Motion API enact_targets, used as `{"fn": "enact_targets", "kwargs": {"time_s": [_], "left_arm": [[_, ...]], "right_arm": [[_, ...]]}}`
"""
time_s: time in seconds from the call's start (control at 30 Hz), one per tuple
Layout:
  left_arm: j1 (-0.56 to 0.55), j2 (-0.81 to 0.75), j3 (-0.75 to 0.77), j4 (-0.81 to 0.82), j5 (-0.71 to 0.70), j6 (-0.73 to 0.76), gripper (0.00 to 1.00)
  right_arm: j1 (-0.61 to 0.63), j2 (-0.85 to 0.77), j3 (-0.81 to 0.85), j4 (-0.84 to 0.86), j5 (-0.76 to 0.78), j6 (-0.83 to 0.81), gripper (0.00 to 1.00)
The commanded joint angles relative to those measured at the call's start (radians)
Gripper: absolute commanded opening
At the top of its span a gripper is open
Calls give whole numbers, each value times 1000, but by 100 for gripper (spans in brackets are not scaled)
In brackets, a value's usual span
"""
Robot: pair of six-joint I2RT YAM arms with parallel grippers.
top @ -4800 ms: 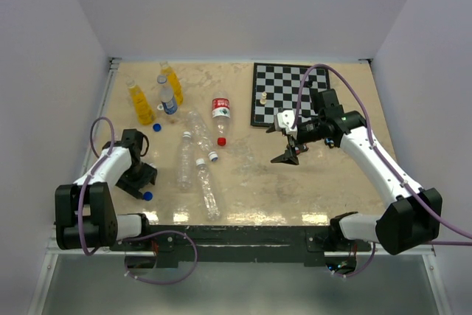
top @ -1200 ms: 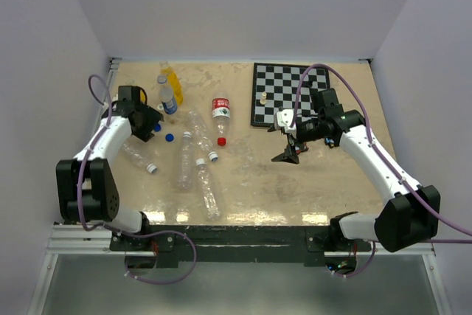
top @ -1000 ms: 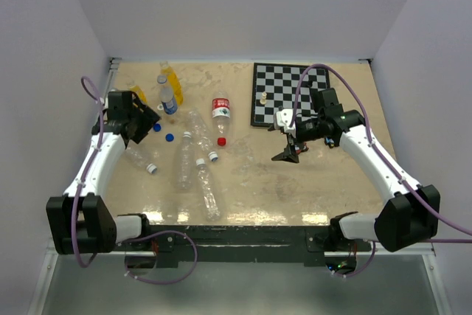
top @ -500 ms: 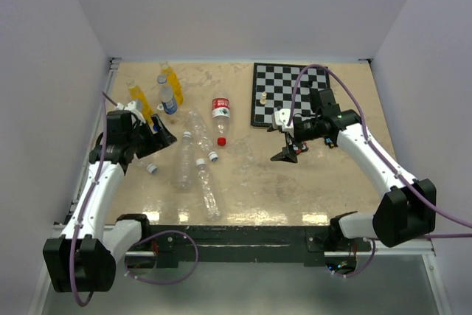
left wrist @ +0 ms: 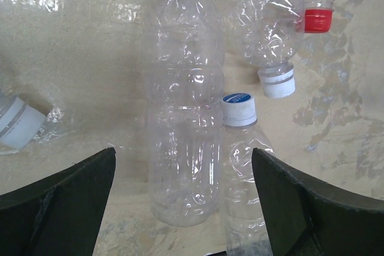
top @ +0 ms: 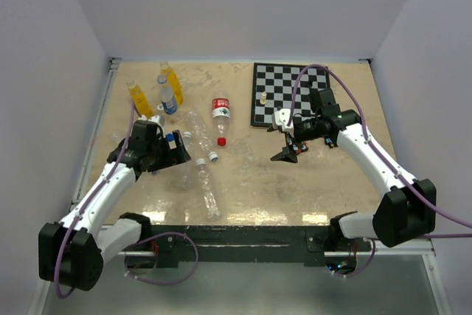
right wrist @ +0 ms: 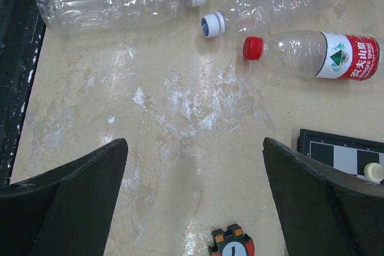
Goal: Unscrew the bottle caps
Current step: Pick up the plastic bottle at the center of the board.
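Two orange-yellow bottles (top: pixel 139 101) (top: pixel 171 82) and a clear bottle with a blue-and-white label (top: pixel 168 98) stand at the back left. Their caps are too small to judge. My left gripper (top: pixel 175 150) (left wrist: pixel 183 208) hangs open over the lying clear bottles, its fingers straddling a long clear bottle (left wrist: pixel 186 106) without touching it. Beside that lies a bottle with a blue-topped white cap (left wrist: pixel 239 109). My right gripper (top: pixel 287 147) (right wrist: pixel 195 208) is open above bare table, holding nothing.
A red-labelled bottle (top: pixel 220 111) (right wrist: pixel 342 55) with a red cap (right wrist: pixel 253 47) lies mid-table. More clear bottles (right wrist: pixel 120 4) lie at the front left. A chessboard (top: pixel 284 94) with white pieces sits at the back right. A loose blue cap (top: pixel 170 137) lies beside my left gripper.
My left arm swung from the orange bottle at the back left down toward the lying clear bottles, and its jaws opened wider. The right arm stayed put.
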Motion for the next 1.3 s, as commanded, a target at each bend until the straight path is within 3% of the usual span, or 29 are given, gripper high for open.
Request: {"fn": "enact_targets", "kwargs": {"time_s": [0.0,0.33,0.9,1.27], "left_arm": [[-54,59,4,44,-68,-30,100],[-132,174,26,42,-239,-80,82],[-140,315,14,84,-260,-31,82],[-140,200,-5,8,-194,7,39]], "right_arm": [[-2,2,3,7,-3,3,98],[-2,3,6,1,-2,-1,98],[-2,-1,7,-6,0,-6,98],[-2,3,7,-8,-2,-11,98]]}}
